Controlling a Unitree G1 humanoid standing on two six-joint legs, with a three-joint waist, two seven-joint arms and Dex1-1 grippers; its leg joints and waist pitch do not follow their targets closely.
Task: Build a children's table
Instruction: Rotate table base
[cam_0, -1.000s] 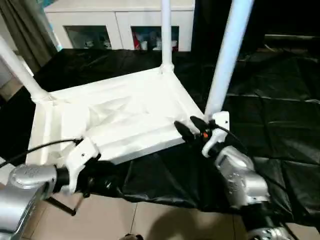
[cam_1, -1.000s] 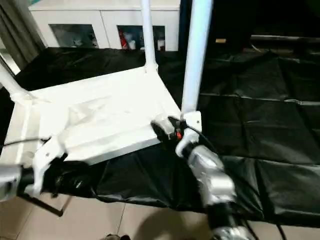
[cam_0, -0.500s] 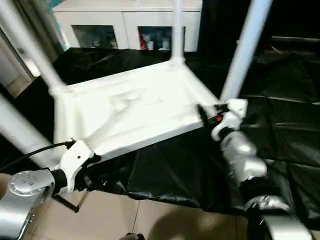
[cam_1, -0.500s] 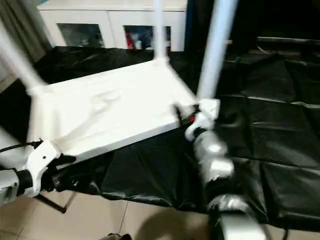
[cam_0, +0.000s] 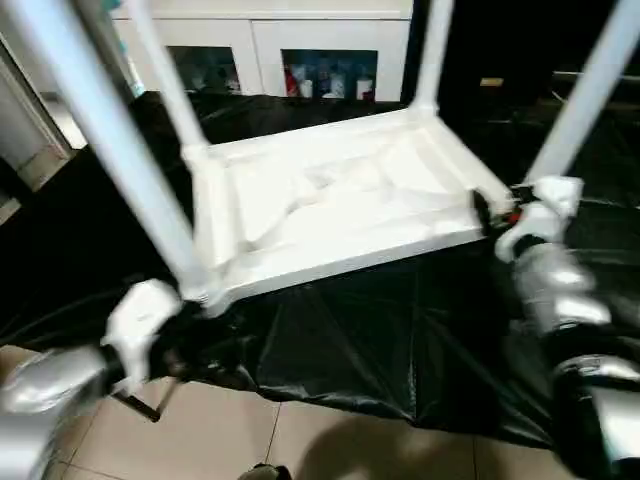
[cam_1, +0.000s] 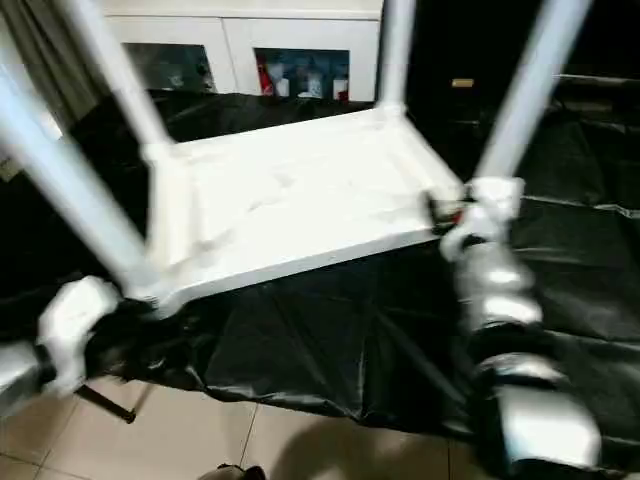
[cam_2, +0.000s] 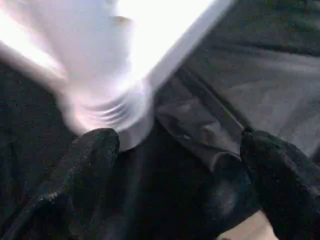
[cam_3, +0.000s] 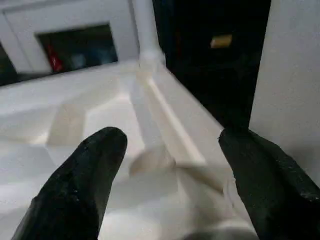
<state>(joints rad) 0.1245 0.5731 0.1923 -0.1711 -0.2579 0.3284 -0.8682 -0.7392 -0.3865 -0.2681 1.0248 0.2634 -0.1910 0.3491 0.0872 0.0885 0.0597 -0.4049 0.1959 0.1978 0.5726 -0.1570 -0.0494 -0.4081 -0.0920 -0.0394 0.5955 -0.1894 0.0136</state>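
You are looking at a white plastic children's table (cam_0: 330, 215) lying upside down, its ribbed underside facing up, on a surface draped in crinkled black plastic sheeting (cam_0: 360, 340). All four long white tubular legs are standing up out of the round corner sockets: the near-left leg (cam_0: 105, 130), the far-left leg (cam_0: 165, 85), the far-right leg (cam_0: 432, 55) and the near-right leg (cam_0: 585, 95). Judging by that, you are sitting late in the build, with no loose leg lying anywhere in sight.

Your left claw (cam_2: 180, 165) is hanging just below the near-left corner socket (cam_2: 112, 117), its two black fingers (cam_2: 92, 160) spread wide apart and gripping nothing; the socket's ridged collar is sitting just beside one finger, and whether they touch I cannot tell. Your right claw (cam_3: 170, 170) is resting at the near-right corner with its fingers apart too, the moulded rim and ribs showing in the gap between them and the near-right leg rising just beside one finger; nothing is clamped.

What I judge to be remaining: you are probably needing to confirm each leg is seated fully home in its socket, which the views do not settle, and then the table is waiting to be turned over onto its feet. A white glass-door cabinet (cam_0: 260, 45) is standing behind the sheeted surface, well apart from the work.
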